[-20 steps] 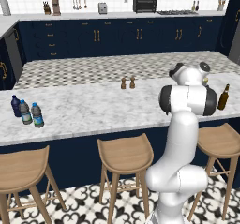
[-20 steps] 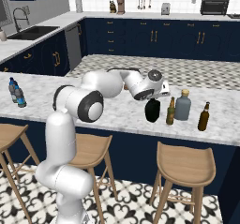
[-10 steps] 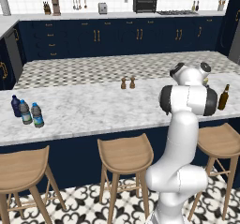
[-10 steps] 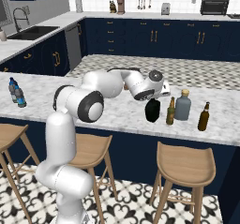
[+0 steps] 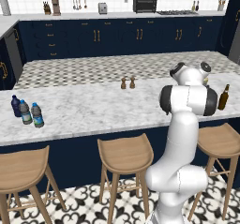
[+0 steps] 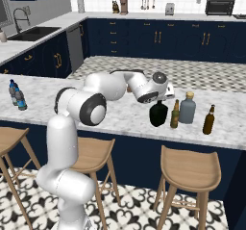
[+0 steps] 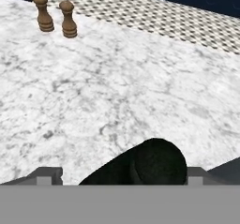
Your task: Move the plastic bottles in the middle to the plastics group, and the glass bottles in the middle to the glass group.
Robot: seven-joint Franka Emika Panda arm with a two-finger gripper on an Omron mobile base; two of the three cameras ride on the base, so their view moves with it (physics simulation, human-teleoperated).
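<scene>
Gripper [image 7: 157, 171] sitting over black bottle [image 6: 158, 113] beside olive bottle [image 6: 175, 114]; grip state unclear; marble counter [image 7: 117, 87] lying open toward shakers [image 7: 56, 18].

Squat black bottle [image 6: 158, 113] stands upright beside olive-green bottle [image 6: 175, 114] and grey-blue bottle [image 6: 187, 108].

black bottle [image 7: 140, 164]: base cut by hand-view bottom | claw [image 6: 161, 99]: fingertips hidden, grip unclear

Base views flank arm, share counter [image 5: 93, 108] — hand view close above.
</scene>
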